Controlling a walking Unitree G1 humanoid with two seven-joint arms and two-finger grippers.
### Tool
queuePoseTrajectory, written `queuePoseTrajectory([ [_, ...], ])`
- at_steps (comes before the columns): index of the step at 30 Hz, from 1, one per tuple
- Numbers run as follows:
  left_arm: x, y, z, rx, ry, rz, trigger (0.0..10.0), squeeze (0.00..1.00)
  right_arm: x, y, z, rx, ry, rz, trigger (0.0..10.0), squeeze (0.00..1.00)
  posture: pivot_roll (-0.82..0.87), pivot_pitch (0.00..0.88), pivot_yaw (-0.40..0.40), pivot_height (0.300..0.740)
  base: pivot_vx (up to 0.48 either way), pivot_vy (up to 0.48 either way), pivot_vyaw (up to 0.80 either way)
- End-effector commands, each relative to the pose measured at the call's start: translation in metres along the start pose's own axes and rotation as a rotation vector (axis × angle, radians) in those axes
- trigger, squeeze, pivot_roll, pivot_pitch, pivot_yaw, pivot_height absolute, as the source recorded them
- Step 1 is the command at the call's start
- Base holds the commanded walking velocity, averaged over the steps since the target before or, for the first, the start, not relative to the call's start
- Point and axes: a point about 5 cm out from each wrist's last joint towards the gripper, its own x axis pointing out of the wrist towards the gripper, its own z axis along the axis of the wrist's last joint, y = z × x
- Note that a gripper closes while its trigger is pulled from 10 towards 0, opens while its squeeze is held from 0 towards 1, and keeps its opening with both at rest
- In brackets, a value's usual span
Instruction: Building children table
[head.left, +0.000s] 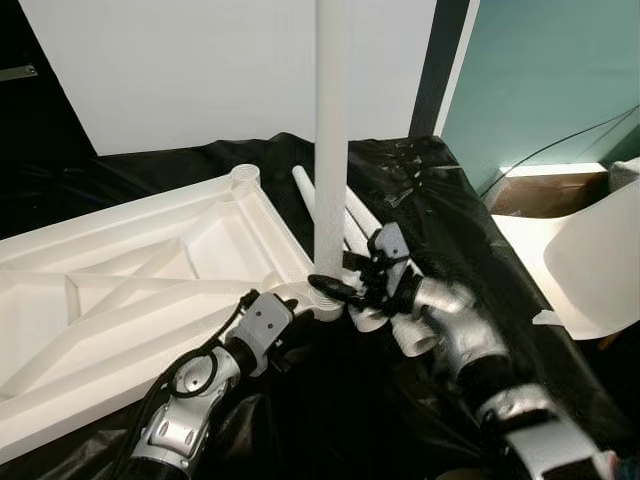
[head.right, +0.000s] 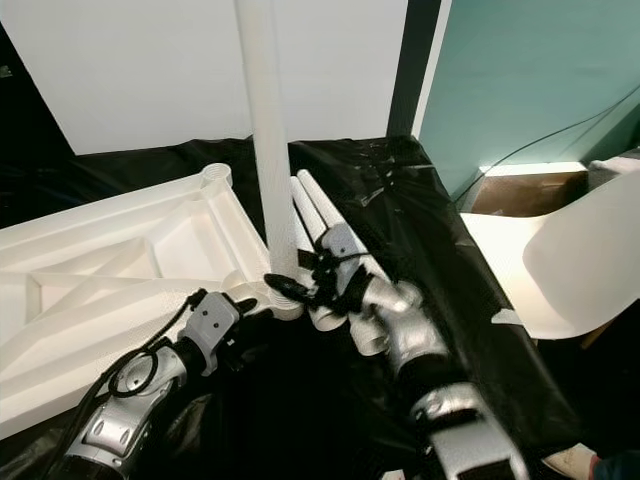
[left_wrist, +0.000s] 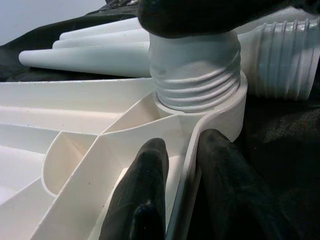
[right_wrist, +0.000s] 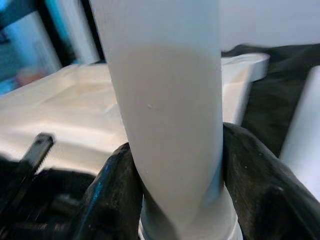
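A white plastic table top (head.left: 120, 270) lies upside down on a black cloth. One white leg (head.left: 330, 150) stands upright in the near corner socket (left_wrist: 220, 115), its thread showing above the socket. My right gripper (head.left: 335, 287) is shut on this leg just above the socket; the fingers (right_wrist: 115, 195) clasp the leg (right_wrist: 165, 100) from both sides. My left gripper (left_wrist: 185, 190) is shut on the table top's rim beside that socket, one finger (left_wrist: 145, 190) inside the rim and one outside. Spare legs (head.right: 315, 205) lie on the cloth behind the upright one.
The spare legs' threaded ends (head.left: 415, 335) lie under my right wrist. A second socket (head.left: 244, 178) sits at the table top's far corner. A curved white plastic part (head.left: 600, 260) and a cardboard box (head.left: 545, 195) stand at the right. A white board (head.left: 220, 70) leans at the back.
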Motion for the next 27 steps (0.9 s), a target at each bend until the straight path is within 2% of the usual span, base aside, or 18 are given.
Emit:
queuePoseTrajectory([
  [1,-0.001,-0.026,-0.026,-0.072,0.102,-0.099,10.0,0.0,-0.003,-0.014,0.006,0.009,-0.031,-0.132,0.0,0.0,0.18,0.0,-0.031,0.74,0.0,0.0,0.0],
  [2,-0.001,-0.026,-0.026,-0.071,0.103,-0.103,10.0,0.0,-0.007,-0.013,0.005,0.009,-0.049,-0.204,0.0,0.0,0.18,0.0,-0.031,0.74,0.0,0.0,0.0],
  [3,-0.001,-0.026,-0.026,-0.071,0.103,-0.103,10.0,0.0,-0.007,-0.013,0.005,0.009,-0.049,-0.204,0.0,0.0,0.18,0.0,-0.031,0.74,0.0,0.0,0.0],
  [5,-0.002,-0.024,-0.026,-0.066,0.107,-0.109,10.0,0.0,-0.012,-0.015,0.005,-0.002,-0.069,-0.308,0.0,0.0,0.17,0.0,-0.018,0.74,0.0,0.0,0.0],
  [9,-0.001,-0.023,-0.026,-0.06,0.107,-0.113,10.0,0.0,-0.012,-0.016,0.005,-0.001,-0.056,-0.323,0.0,0.0,0.16,0.0,-0.013,0.74,0.0,0.0,0.0],
  [10,-0.001,-0.022,-0.026,-0.057,0.107,-0.115,10.0,0.0,-0.011,-0.014,0.004,0.002,-0.045,-0.315,1.9,0.0,0.16,0.0,-0.011,0.74,0.0,0.0,0.0],
  [11,-0.001,-0.022,-0.025,-0.056,0.106,-0.116,10.0,0.0,-0.01,-0.012,0.003,0.002,-0.037,-0.296,10.0,0.0,0.16,0.0,-0.011,0.74,0.0,0.0,0.0],
  [14,0.0,-0.022,-0.025,-0.056,0.105,-0.116,10.0,0.0,-0.009,-0.011,0.003,0.002,-0.033,-0.286,10.0,0.0,0.16,0.0,-0.011,0.74,0.0,0.0,0.0],
  [15,0.0,-0.022,-0.025,-0.056,0.105,-0.116,10.0,0.0,-0.009,-0.01,0.005,0.011,-0.041,-0.273,10.0,1.0,0.16,0.0,-0.012,0.74,0.0,0.0,0.0],
  [17,0.001,-0.022,-0.025,-0.056,0.104,-0.117,10.0,0.0,-0.004,-0.006,0.007,-0.017,-0.015,-0.155,10.0,1.0,0.16,0.0,-0.012,0.74,0.0,0.0,0.0],
  [18,0.001,-0.022,-0.025,-0.057,0.104,-0.117,10.0,0.0,-0.002,-0.005,0.006,-0.036,0.014,-0.076,10.0,0.04,0.16,0.0,-0.015,0.74,0.0,0.0,0.0],
  [21,0.002,-0.023,-0.025,-0.057,0.103,-0.118,10.0,0.0,-0.001,-0.005,0.005,-0.05,0.037,-0.031,10.0,0.04,0.16,0.0,-0.015,0.74,0.0,0.0,0.0],
  [22,0.002,-0.023,-0.025,-0.058,0.103,-0.119,10.0,0.0,-0.002,-0.004,0.005,-0.082,0.049,0.034,10.0,0.0,0.15,0.0,-0.015,0.74,0.0,0.0,0.0],
  [24,0.002,-0.023,-0.026,-0.058,0.104,-0.119,10.0,0.0,-0.002,-0.006,0.006,-0.139,0.073,0.135,10.0,0.0,0.16,0.0,-0.017,0.74,0.0,0.0,0.0],
  [27,0.002,-0.024,-0.026,-0.059,0.102,-0.116,10.0,0.0,0.0,-0.011,0.01,-0.171,0.088,0.19,10.0,0.0,0.16,0.0,-0.023,0.74,0.0,0.0,0.0],
])
